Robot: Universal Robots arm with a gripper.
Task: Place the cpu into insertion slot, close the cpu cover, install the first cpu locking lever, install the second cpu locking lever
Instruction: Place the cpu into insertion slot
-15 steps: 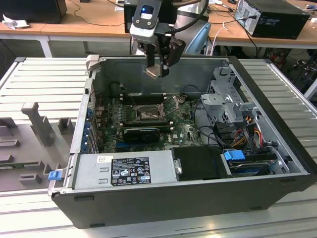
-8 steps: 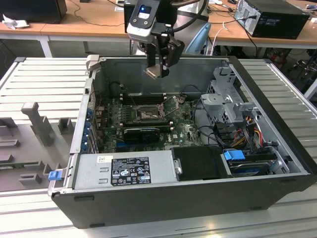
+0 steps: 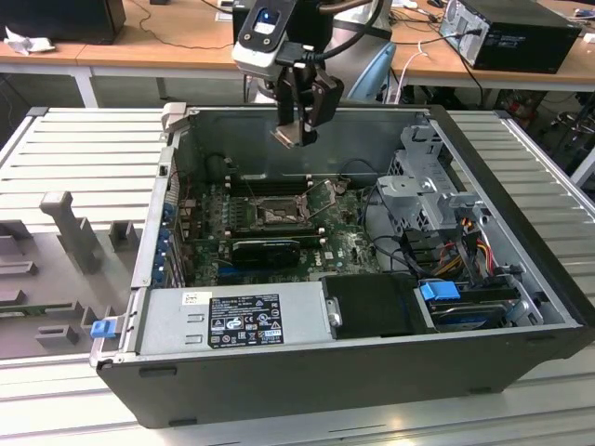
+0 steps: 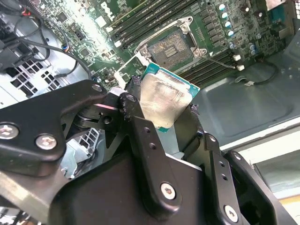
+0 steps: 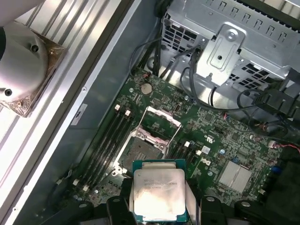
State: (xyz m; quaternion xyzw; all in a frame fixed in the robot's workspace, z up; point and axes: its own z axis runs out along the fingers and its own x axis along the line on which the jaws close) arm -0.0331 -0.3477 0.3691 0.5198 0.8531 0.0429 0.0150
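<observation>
My gripper hangs above the open computer case, over its back wall, shut on the cpu. Both wrist views show the cpu as a silvery square on a teal-edged base, clamped by its edges between the black fingers. The insertion slot lies bare on the green board, below and ahead of the cpu. The cpu cover stands tilted up at the slot's right side. Thin wire levers rise beside the slot in the exterior view.
Long black memory slots run beside the socket. A metal drive cage and a bundle of cables fill the case at the exterior view's right. A power supply sits at the front. A grey ribbed table surrounds the case.
</observation>
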